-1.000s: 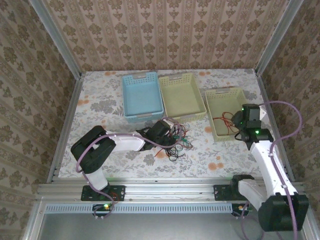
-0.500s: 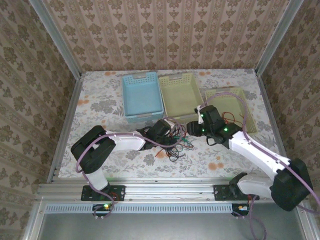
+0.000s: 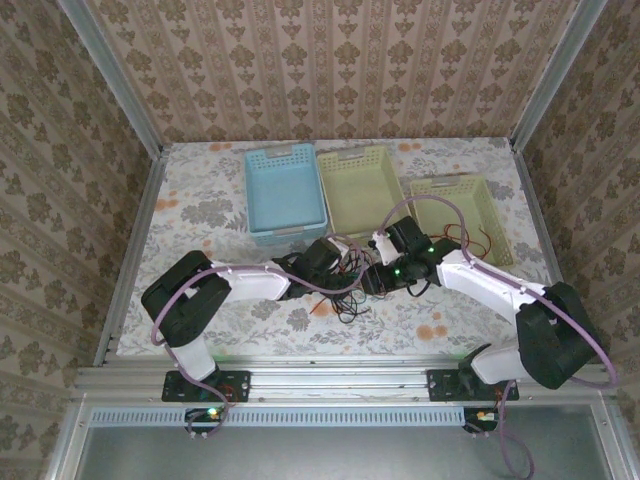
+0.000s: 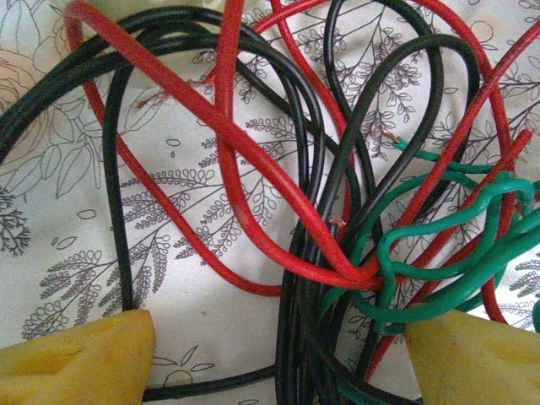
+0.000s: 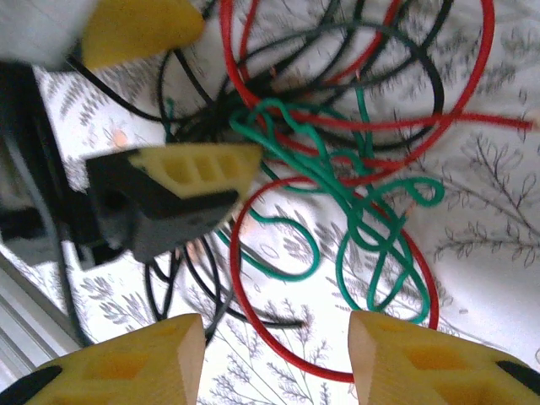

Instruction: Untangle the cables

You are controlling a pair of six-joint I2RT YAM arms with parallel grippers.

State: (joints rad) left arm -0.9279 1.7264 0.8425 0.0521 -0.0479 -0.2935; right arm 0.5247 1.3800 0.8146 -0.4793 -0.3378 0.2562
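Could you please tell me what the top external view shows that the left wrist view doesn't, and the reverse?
Top external: the blue basket, the middle basket, the right basket with a red wire in it, and the left arm and right arm meeting at the pile. Left wrist: the left end effector open over the pile, and a green cable looped around a red cable. Both: the tangled cables on the floral table.

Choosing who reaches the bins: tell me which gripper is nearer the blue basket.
Left. The left gripper sits just off the blue basket's near right corner, over the cables; the right gripper is farther right, on the cables' other side.
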